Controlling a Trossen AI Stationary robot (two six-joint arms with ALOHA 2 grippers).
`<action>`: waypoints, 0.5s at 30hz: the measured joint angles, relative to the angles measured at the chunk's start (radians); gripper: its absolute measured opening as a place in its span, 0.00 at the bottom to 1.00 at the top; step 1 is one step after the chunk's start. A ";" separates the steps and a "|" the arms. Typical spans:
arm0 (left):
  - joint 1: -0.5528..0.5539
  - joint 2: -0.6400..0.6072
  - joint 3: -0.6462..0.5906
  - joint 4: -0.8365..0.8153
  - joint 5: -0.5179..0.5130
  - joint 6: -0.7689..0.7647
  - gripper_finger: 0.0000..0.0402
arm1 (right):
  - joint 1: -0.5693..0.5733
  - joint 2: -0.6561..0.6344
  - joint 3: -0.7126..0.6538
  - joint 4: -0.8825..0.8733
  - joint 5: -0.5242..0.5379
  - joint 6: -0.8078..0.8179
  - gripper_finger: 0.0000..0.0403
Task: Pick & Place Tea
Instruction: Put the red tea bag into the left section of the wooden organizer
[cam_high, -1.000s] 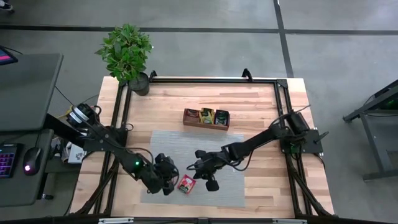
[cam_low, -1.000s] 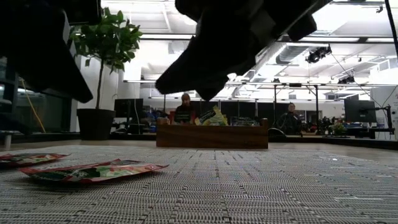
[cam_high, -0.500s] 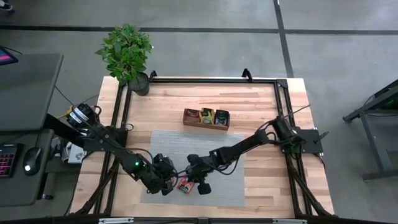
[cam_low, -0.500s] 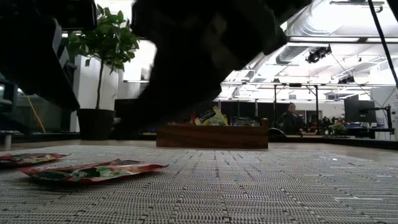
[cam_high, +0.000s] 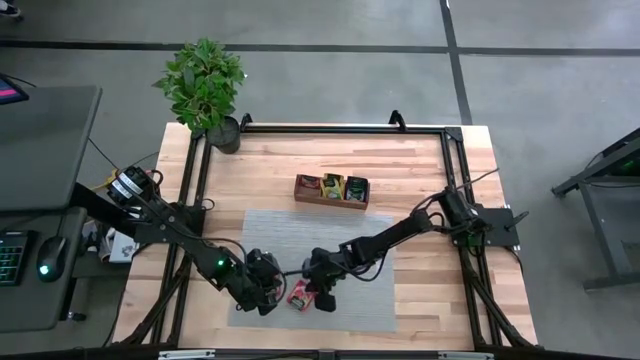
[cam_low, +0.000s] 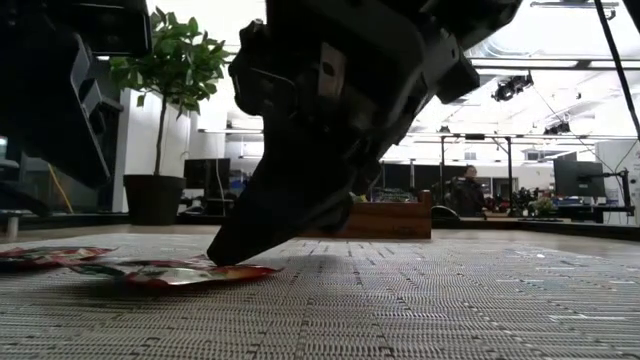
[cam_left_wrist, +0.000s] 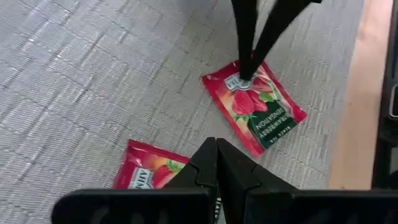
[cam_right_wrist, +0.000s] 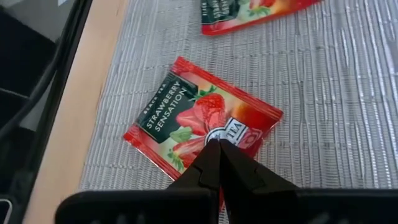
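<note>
Two red strawberry tea sachets lie flat on the grey mat near its near edge. My right gripper is shut, and its tips are down on one red sachet, also seen as the sachet in the left wrist view and the sachet in the low view. My left gripper is shut and hovers beside and over the second red sachet, which its body partly hides. More sachets stand in the wooden tray. My right gripper rests its shut fingertips on the top face of the red sachet, at the logo end near one corner. The fingers slant down from above and from the table's right side. The sachet lies flat on the mat.
The three-compartment tray sits on the far side of the mat, with yellow, green and dark sachets in it. A potted plant stands at the table's far left corner. Black frame rails run along the table edges. People sit in the room beyond.
My right gripper has come down until its tips meet the red sachet. The sachets have stayed where they were, and the left arm has shifted slightly.
</note>
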 joint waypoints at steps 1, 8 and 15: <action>0.000 0.000 0.000 0.003 0.007 -0.001 0.00 | -0.002 0.000 -0.001 0.003 -0.004 0.014 0.00; 0.000 0.000 0.000 0.060 0.026 -0.022 0.00 | -0.012 0.001 -0.003 0.006 0.027 0.129 0.00; 0.000 0.000 -0.001 0.138 0.060 -0.023 0.03 | -0.017 0.002 -0.005 0.029 0.046 0.092 0.00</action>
